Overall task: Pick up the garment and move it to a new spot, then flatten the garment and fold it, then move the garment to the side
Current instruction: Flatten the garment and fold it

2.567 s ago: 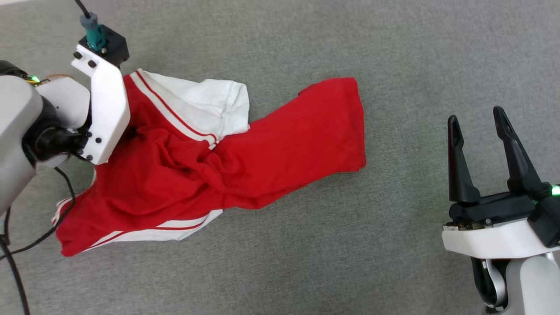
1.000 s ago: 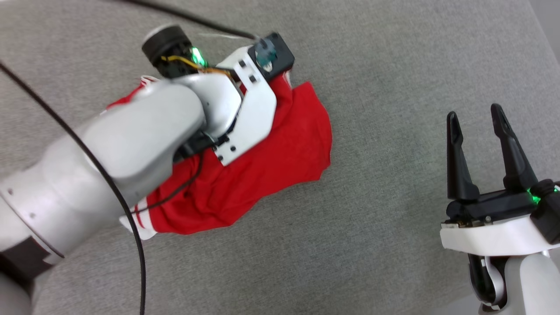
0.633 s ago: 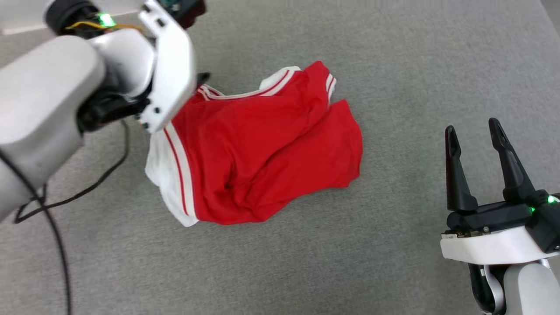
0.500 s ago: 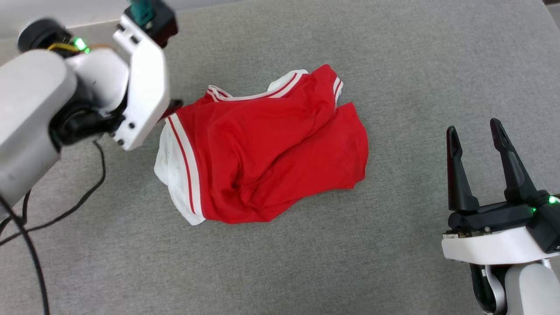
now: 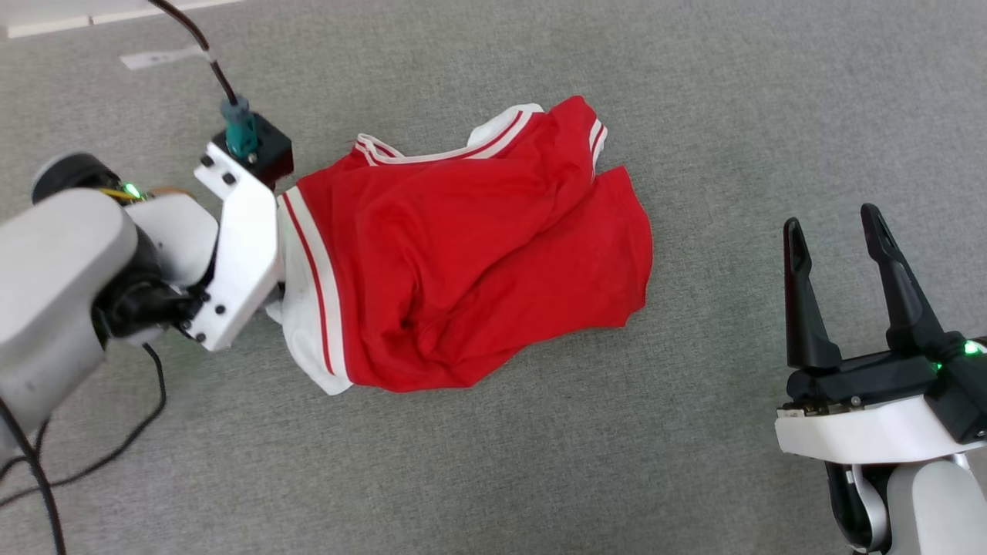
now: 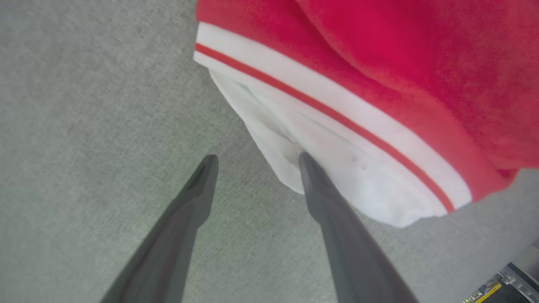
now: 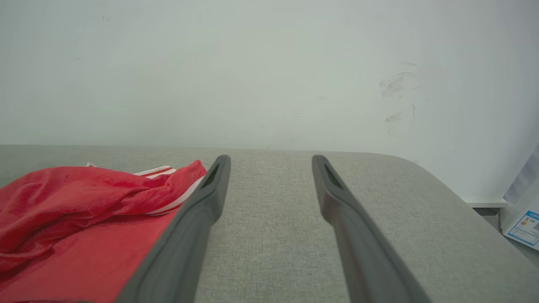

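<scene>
The garment point(image 5: 478, 254), a red T-shirt with white sleeves and striped trim, lies crumpled in a heap on the grey surface. One white sleeve point(image 5: 304, 308) bulges at its left edge. My left arm's white wrist bracket point(image 5: 239, 254) hangs just left of that sleeve and hides the fingers below it. In the left wrist view my left gripper point(image 6: 257, 156) is open; one fingertip point(image 6: 305, 162) touches the white sleeve point(image 6: 337, 168), the other is over bare surface. My right gripper point(image 5: 833, 217) stands open and empty well to the right of the garment point(image 7: 63, 198), fingers level point(image 7: 271, 158).
The grey padded surface point(image 5: 493, 462) spreads around the heap. A black cable point(image 5: 116, 447) trails from my left arm at the lower left. A pale wall point(image 7: 252, 63) rises behind the surface, whose far right corner point(image 7: 442, 181) rounds off. A labelled sheet point(image 7: 524, 210) stands beyond it.
My left arm dragged the spread garment rightward into a heap and let it go. In the last half second the arm shifted sideways beside the white sleeve. The right gripper stayed still.
</scene>
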